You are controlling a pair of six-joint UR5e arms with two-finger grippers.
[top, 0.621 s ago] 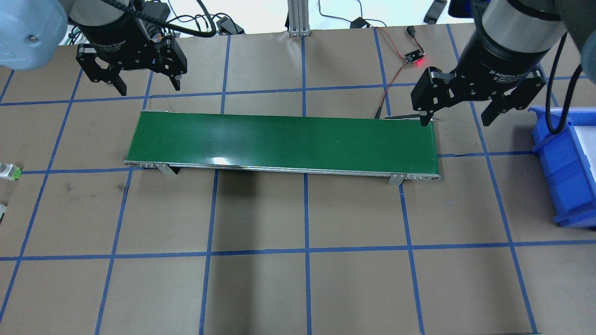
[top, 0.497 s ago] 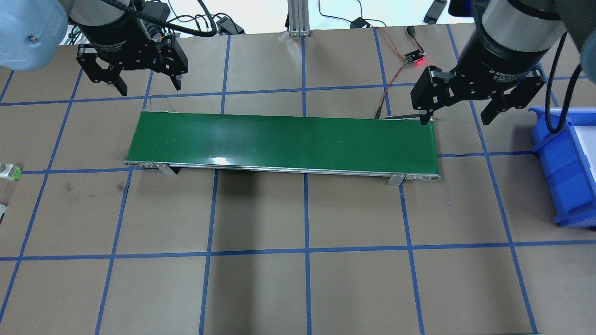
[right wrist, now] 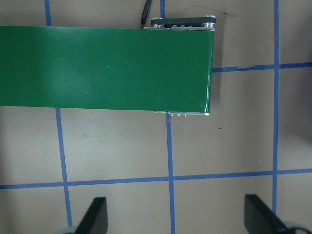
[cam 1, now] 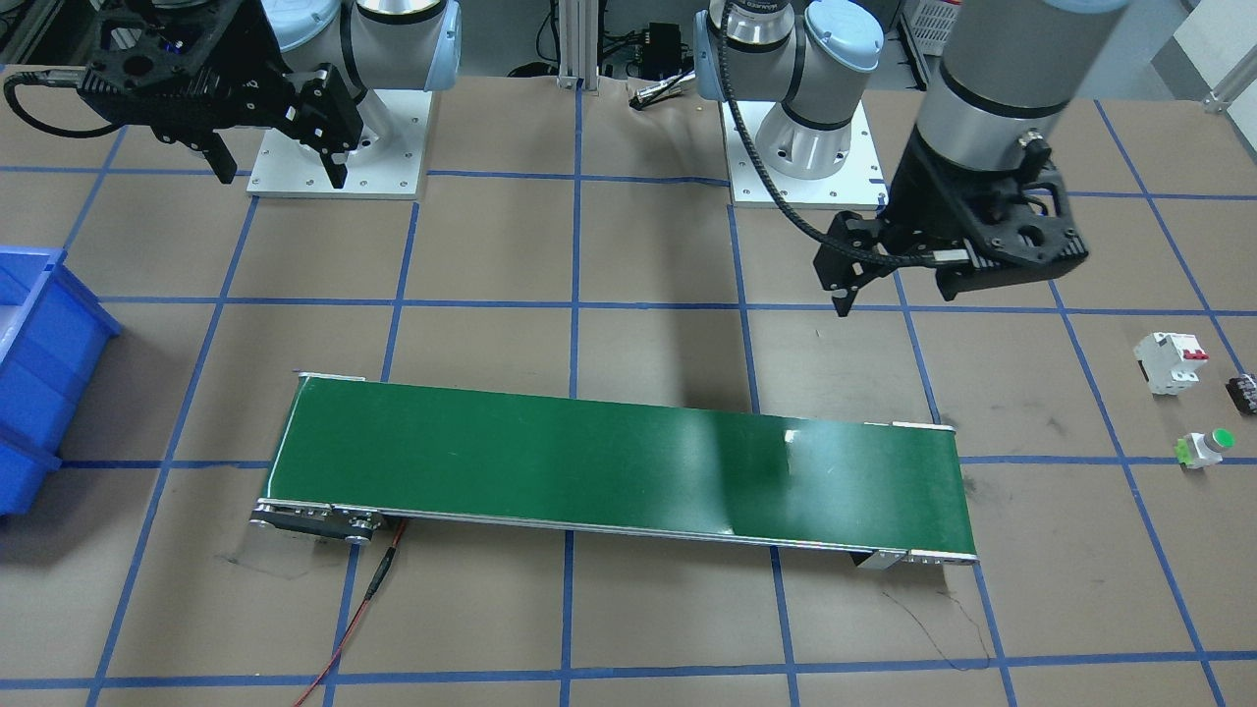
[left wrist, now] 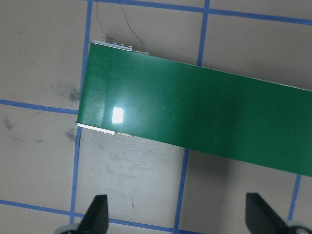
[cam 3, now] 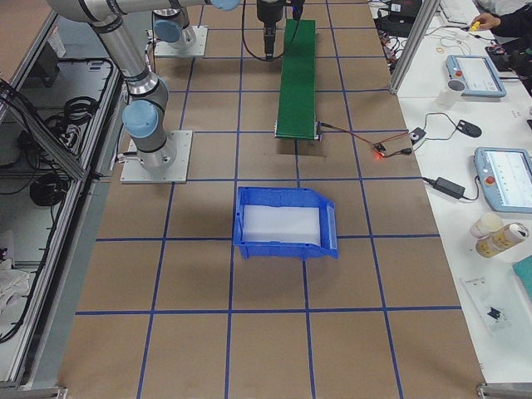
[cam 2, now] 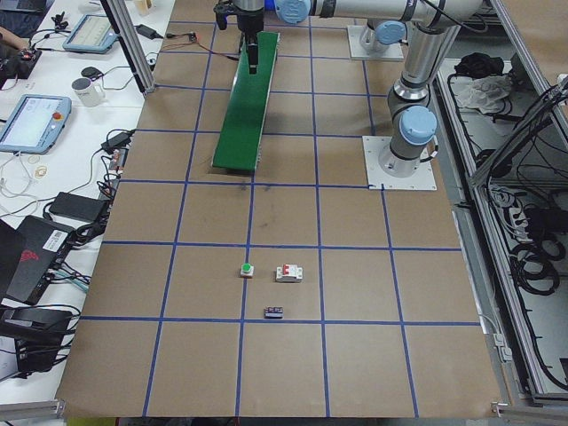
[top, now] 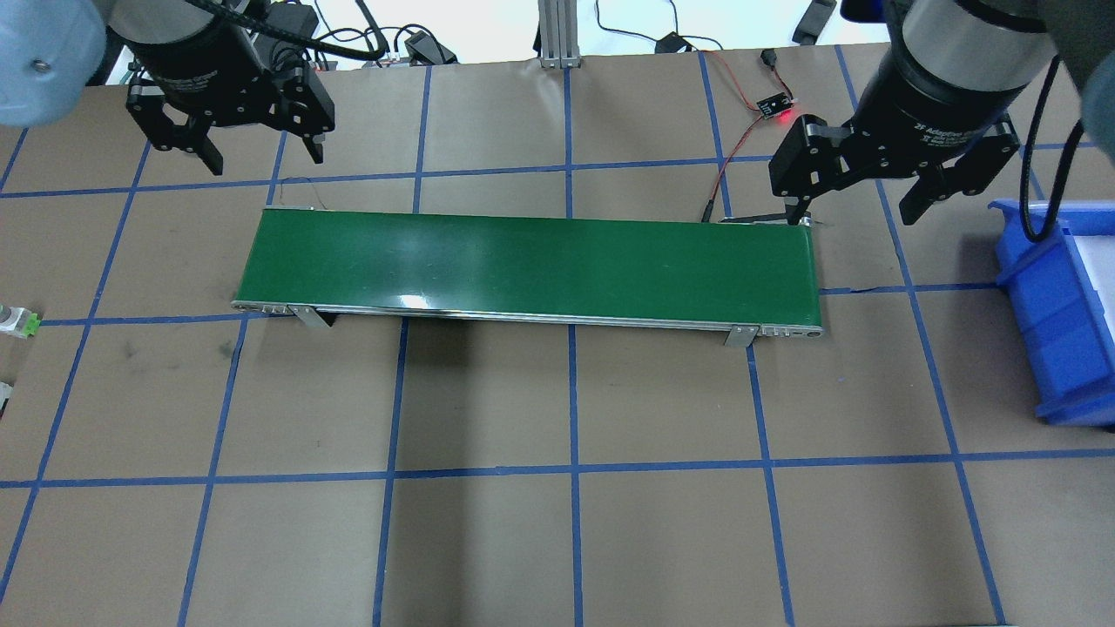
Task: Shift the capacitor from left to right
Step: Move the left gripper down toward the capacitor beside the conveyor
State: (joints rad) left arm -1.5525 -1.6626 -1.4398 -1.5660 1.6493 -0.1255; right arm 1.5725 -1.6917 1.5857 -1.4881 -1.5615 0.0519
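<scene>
The capacitor (cam 1: 1242, 393) is a small black stubby part on the brown table, far out on the robot's left; it also shows in the exterior left view (cam 2: 274, 311). It is out of the overhead view. My left gripper (top: 264, 161) is open and empty, above the table behind the left end of the green conveyor belt (top: 531, 266), well apart from the capacitor. It also shows in the front-facing view (cam 1: 894, 295). My right gripper (top: 854, 213) is open and empty, above the belt's right end by its back corner.
A white breaker with a red switch (cam 1: 1169, 361) and a white push button with a green cap (cam 1: 1206, 448) lie beside the capacitor. A blue bin (top: 1058, 313) stands at the table's right. A red-lit sensor board (top: 771, 106) with wires lies behind the belt.
My left gripper has moved only very slightly to the left. My right gripper has barely moved. Both stay open.
</scene>
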